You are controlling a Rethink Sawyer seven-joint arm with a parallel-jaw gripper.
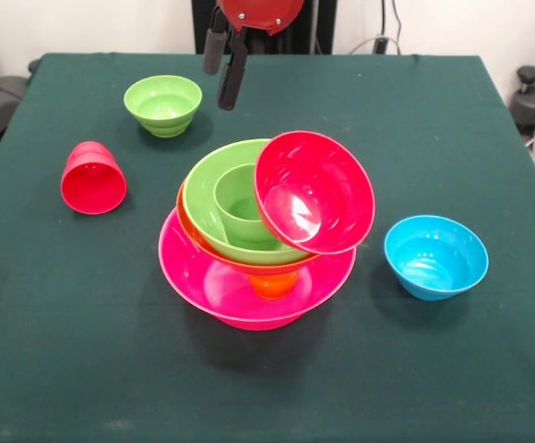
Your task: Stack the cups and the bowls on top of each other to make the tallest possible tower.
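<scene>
The red bowl (315, 192) leans tilted on the pile (249, 286); light, stiff, slick plastic, best pinched at its rim. The gripper (223, 69) hangs spread and empty.

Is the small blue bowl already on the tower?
No. The small blue bowl sits upright on the green cloth, off to the side of the tower and clear of its pink base bowl.

Glossy red rounded housing (259, 14) at the top edge, cut off by the frame, dark along its lower rim. Below it the gripper (223, 69): two matte black fingers (231, 81), blocky and elongated, one shorter with a rounded grey-black tip, the other longer and squarer. Possibly a thin dark cable beside the mount; too small to confirm.
</scene>
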